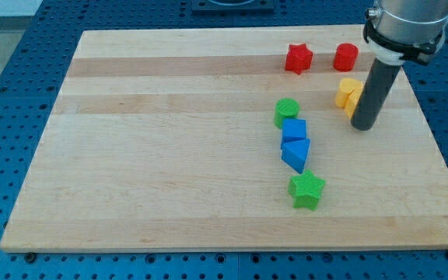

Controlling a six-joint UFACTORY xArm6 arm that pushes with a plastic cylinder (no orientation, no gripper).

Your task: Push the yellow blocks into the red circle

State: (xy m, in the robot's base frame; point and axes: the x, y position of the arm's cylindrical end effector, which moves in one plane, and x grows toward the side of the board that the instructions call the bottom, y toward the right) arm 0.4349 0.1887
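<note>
Yellow shows at the upper right of the frame, where the yellow blocks [349, 93] sit pressed together as one small cluster; their separate shapes cannot be made out. The rod's tip [363, 124] rests on the wooden board [169, 140] just to the right of and slightly below that cluster, the dark rod rising from it and covering the cluster's right edge, so contact looks likely but cannot be confirmed. The arm carries no hand or jaws: it ends in this plain rod, which grasps nothing.

Above the yellow cluster, near the board's top edge, stands the red cylinder [346, 57], close to the yellow blocks but apart from them. To its left lies the red star [299, 58], a short gap between the two.

Toward the centre right of the frame a column of four blocks runs downward. The green cylinder [287, 112] is at the top, with the blue cube [294, 129] touching it just below and to the right. The blue triangular block [295, 153] sits directly beneath the cube, touching it. The green star [307, 190] lies lowest, just beneath the triangular block.

The board rests on a blue perforated table [22, 78].
</note>
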